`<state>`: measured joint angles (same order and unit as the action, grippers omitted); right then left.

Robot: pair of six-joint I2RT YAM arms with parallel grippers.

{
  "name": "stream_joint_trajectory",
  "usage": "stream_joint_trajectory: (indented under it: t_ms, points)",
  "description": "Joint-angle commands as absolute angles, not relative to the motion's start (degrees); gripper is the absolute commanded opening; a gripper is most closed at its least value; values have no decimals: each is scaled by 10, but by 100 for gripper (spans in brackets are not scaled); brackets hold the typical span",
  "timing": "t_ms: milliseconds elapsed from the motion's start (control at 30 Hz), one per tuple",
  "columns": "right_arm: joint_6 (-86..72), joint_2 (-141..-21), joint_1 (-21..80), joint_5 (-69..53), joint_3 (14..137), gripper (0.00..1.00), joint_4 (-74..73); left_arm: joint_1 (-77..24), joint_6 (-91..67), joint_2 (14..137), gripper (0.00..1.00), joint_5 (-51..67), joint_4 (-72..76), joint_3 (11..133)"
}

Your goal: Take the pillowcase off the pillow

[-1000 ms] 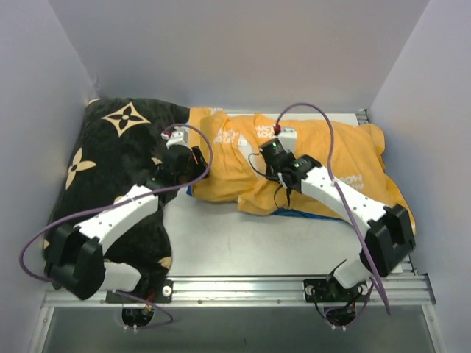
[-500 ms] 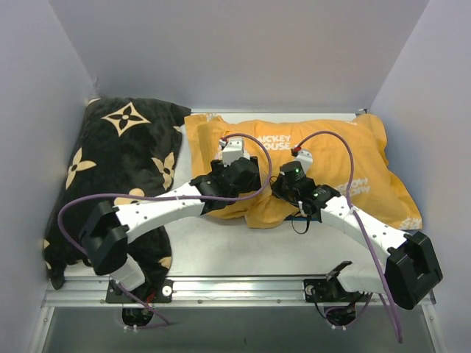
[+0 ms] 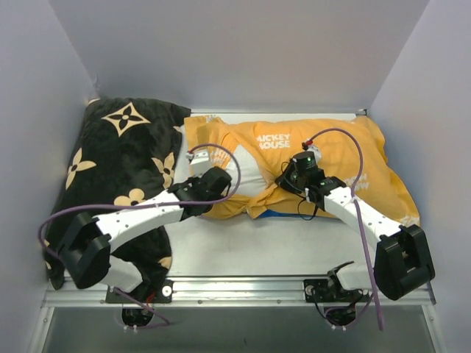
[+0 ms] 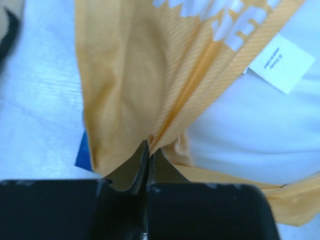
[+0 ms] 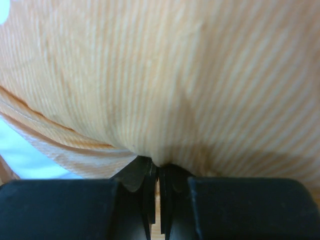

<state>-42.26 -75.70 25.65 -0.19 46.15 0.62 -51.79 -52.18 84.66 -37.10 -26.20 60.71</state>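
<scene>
The pillowcase (image 3: 331, 147) lies orange side up with white lettering, across the back of the table. At its left open end the white pillow (image 3: 246, 175) shows. My left gripper (image 3: 224, 179) is shut on a fold of the pillowcase's hem (image 4: 149, 142) beside the bare pillow (image 4: 250, 130), which carries a white label (image 4: 280, 62). A sliver of the pillowcase's blue side (image 4: 82, 152) peeks out underneath. My right gripper (image 3: 285, 180) is shut on a pinch of orange pillowcase fabric (image 5: 159, 162) near the middle of the front edge.
A black cushion (image 3: 125, 162) with tan flower motifs fills the left side, partly under my left arm. Grey walls close in the left, back and right. Bare table (image 3: 243, 243) runs along the front, ending at the metal rail (image 3: 235, 283).
My left gripper, open over the pillowcase's middle before, has moved left and shut on the hem. The right gripper shifted slightly right. The white pillow is now uncovered at the opening.
</scene>
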Motion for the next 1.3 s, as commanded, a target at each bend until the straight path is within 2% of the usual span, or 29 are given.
stream_joint_trajectory:
  t_ms: [0, 167, 267, 367, 533, 633, 667, 700, 867, 933, 1133, 1267]
  points:
    - [-424, -766, 203, 16, 476, 0, -12, -474, -533, 774, 0, -367, -309, 548]
    - [-441, -754, 110, -24, 466, 0, -20, -400, -582, 729, 0, -321, -289, 428]
    - [-433, -744, 105, -40, 480, 0, -19, -390, -585, 778, 0, -289, -233, 396]
    - [-396, -750, 160, -40, 510, 0, -44, -413, -596, 831, 0, -266, -198, 403]
    - [-346, -737, 269, 61, 549, 0, -85, -441, -595, 875, 0, -230, -103, 376]
    - [-329, -713, 329, 117, 553, 31, -105, -442, -581, 866, 0, -211, -58, 360]
    - [-324, -706, 344, 131, 556, 47, -114, -441, -578, 862, 0, -208, -46, 358]
    - [-315, -695, 383, 143, 562, 51, -119, -443, -577, 855, 0, -207, -44, 351]
    - [-287, -705, 499, 183, 605, 66, -123, -442, -571, 805, 0, -192, 23, 309]
    - [-271, -741, 535, 181, 622, 67, -131, -442, -571, 794, 0, -185, 33, 296]
    - [-229, -848, 550, 151, 671, 76, -128, -446, -570, 746, 0, -190, 39, 273]
    - [-211, -919, 560, 137, 698, 94, -136, -446, -566, 702, 0, -195, 29, 259]
